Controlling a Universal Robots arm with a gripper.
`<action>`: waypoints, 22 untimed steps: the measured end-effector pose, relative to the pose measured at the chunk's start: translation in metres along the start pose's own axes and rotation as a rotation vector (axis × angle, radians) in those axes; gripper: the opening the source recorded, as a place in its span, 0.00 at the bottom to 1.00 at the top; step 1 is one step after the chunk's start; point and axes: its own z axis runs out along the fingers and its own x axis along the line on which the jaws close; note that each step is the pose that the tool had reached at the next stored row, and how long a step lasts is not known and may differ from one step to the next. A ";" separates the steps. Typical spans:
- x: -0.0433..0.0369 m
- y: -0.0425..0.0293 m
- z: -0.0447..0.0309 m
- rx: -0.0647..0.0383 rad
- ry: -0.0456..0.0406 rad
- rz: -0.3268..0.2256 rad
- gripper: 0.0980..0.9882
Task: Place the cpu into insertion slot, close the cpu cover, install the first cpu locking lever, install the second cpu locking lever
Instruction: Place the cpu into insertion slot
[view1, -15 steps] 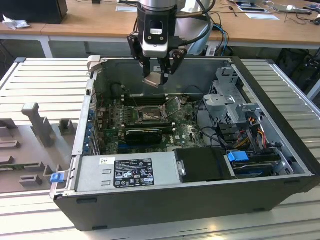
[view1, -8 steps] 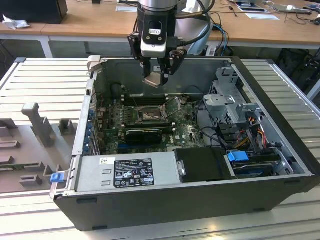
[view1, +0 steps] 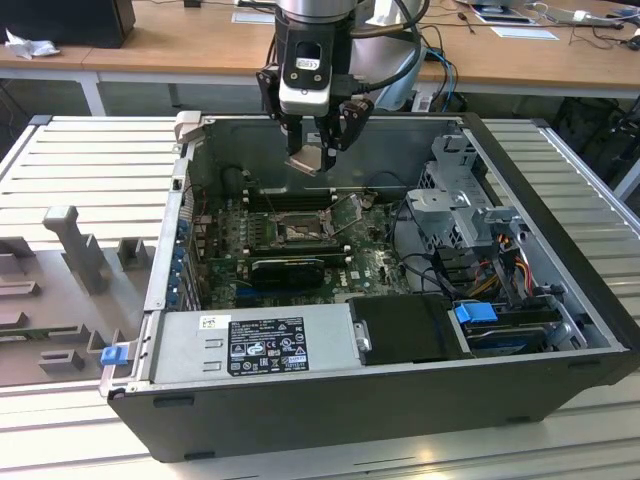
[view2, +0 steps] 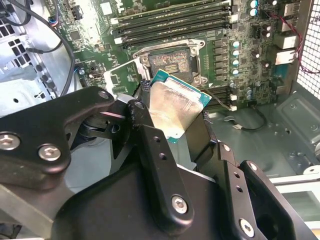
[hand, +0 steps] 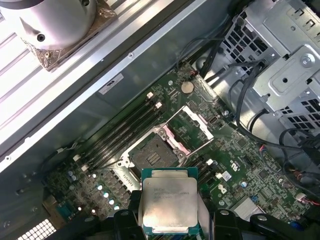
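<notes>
My gripper (view1: 315, 150) hangs above the open computer case, shut on the cpu (hand: 168, 206), a flat square chip with a pale silvery top and green edge, also seen as cpu (view2: 174, 111) and cpu (view1: 311, 159). The insertion slot (hand: 153, 155) lies below on the green board, its dark centre bare; it shows too as insertion slot (view2: 170, 61) and insertion slot (view1: 299, 232). The cpu cover (hand: 186, 128) stands swung open beside the slot, a silvery frame with a square window. The chip is held well above the slot, apart from it.
Long black memory slots (hand: 117, 132) run beside the socket. A grey drive cage (view1: 462, 205) with cables stands at the exterior view's right, a power supply (view1: 265, 345) along the case's near wall. The case walls (view1: 180, 215) box in the board.
</notes>
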 end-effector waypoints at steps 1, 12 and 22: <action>0.0000 0.0000 0.0001 0.000 -0.0003 0.003 0.48; 0.0000 -0.0001 0.0009 -0.001 -0.0042 0.047 0.48; 0.0000 -0.0002 0.0017 -0.002 -0.0079 0.089 0.48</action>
